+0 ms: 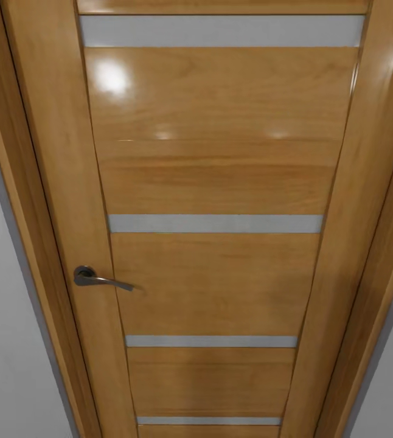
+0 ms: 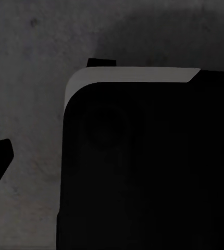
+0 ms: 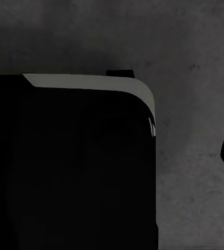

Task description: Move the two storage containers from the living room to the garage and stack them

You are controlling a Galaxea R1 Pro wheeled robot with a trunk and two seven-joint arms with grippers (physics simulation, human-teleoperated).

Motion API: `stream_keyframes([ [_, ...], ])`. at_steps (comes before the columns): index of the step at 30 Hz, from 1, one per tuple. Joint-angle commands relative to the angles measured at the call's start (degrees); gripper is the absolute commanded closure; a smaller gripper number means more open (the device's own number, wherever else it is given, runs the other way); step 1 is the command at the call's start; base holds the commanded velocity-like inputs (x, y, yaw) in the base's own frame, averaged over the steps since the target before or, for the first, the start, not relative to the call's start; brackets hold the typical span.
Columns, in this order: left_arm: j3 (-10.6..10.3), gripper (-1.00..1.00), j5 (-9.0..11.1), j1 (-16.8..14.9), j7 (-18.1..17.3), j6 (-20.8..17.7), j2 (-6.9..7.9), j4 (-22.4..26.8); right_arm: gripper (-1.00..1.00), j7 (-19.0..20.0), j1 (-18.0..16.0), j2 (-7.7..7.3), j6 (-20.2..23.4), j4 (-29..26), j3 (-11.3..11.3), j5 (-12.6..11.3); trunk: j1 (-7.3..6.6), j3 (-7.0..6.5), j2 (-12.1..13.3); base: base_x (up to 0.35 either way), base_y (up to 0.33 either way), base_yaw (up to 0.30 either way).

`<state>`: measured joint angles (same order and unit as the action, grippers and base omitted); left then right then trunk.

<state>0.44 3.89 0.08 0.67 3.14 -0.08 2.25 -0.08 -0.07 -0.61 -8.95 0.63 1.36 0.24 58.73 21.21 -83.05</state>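
Glossy orange-wood door (image 1: 221, 182) with grey lever handle (image 1: 96, 278), between pale walls (image 1: 8, 340).

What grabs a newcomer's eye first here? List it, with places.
A glossy orange-wood door spans the head view, crossed by pale horizontal strips. A dark metal lever handle sits on its left stile, below mid-height. Both wrist views look down at dark grey mottled floor, with a black, grey-edged rounded body in front of it.
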Motion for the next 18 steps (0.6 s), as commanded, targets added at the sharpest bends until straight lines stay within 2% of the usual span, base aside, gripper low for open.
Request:
stream_keyframes([
  [1,0.0,-1.0,0.41,0.01,0.06,0.11,-0.01,0.04,-1.0,-0.01,-0.02,0.0,-0.28,0.07,0.13,0.03,0.0,0.04,-0.03,-0.003,0.0,0.0],
  [8,0.0,-1.0,0.39,0.01,0.08,0.11,-0.02,0.04,-1.0,-0.01,-0.02,0.0,-0.28,0.07,0.13,0.08,0.0,0.04,-0.03,-0.001,-0.001,0.0],
  [12,0.0,-1.0,0.41,0.01,0.1,0.11,-0.01,0.04,-1.0,-0.01,-0.02,0.0,-0.28,0.07,0.13,0.07,0.0,0.04,-0.03,0.0,-0.128,0.0],
  [18,0.0,-1.0,0.41,0.01,0.08,0.11,-0.02,0.04,-1.0,0.09,-0.02,0.0,-0.21,0.07,0.1,0.09,0.0,0.04,-0.03,0.0,-0.028,0.0],
])
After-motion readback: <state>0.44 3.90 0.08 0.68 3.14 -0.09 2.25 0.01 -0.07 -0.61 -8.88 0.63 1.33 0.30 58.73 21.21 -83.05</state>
